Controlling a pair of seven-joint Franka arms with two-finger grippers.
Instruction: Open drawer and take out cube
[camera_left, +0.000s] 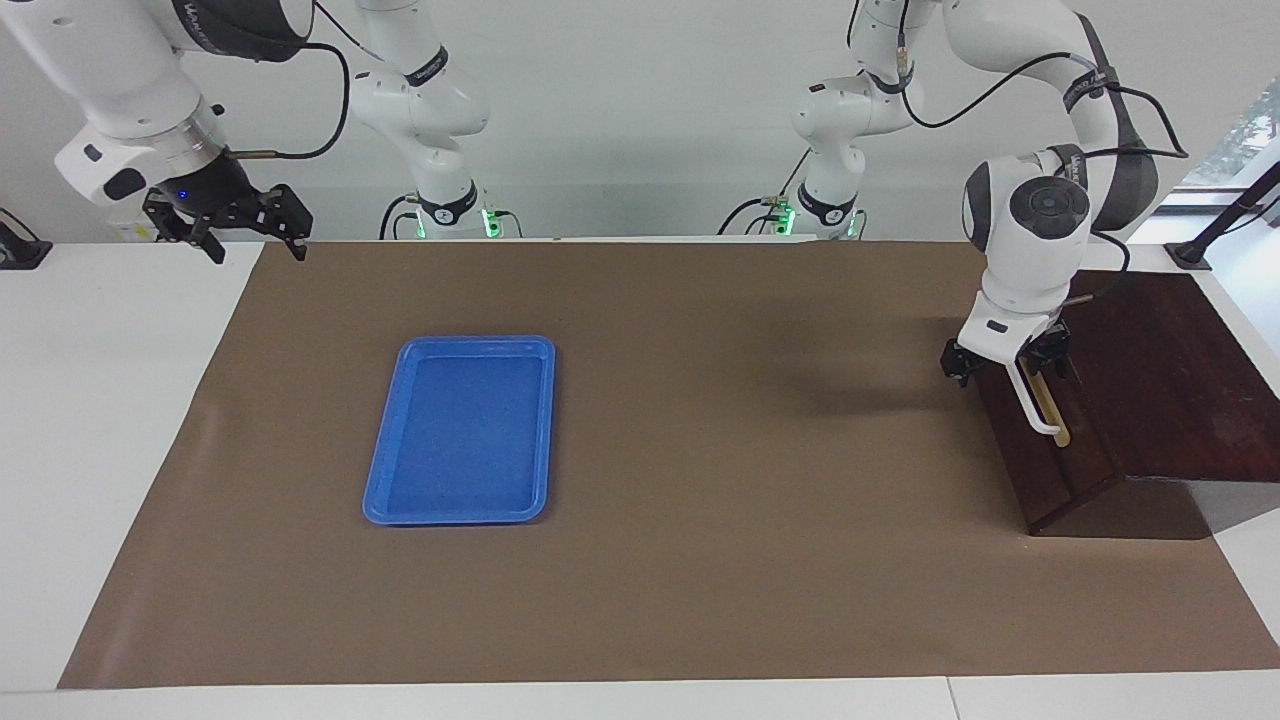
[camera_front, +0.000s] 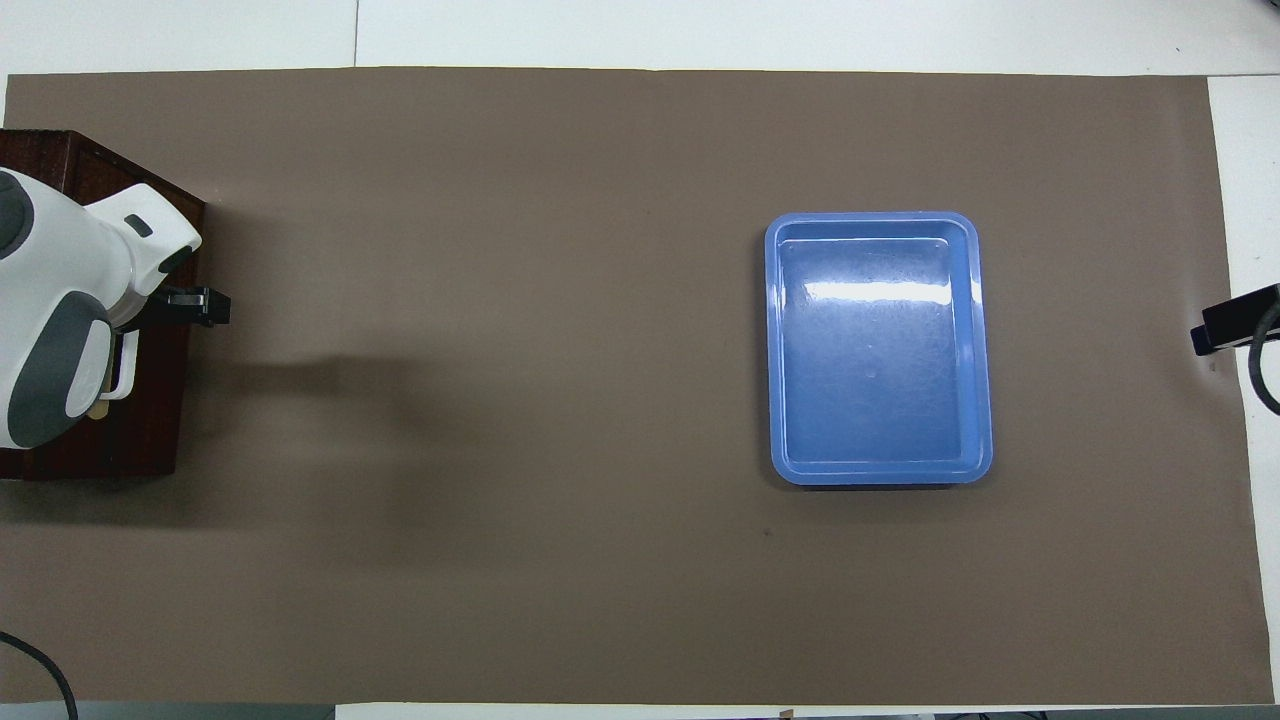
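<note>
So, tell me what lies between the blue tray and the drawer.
Nothing: only bare brown mat lies between the blue tray and the drawer, crossed by a shadow. Both views show it.

White table (camera_left: 120, 420) under me, brown paper sheet (camera_left: 700, 560) covering most of it. On the sheet: blue tray (camera_left: 460, 430) toward my right arm's end, dark wooden box (camera_left: 1150, 400) at my left arm's end.
</note>
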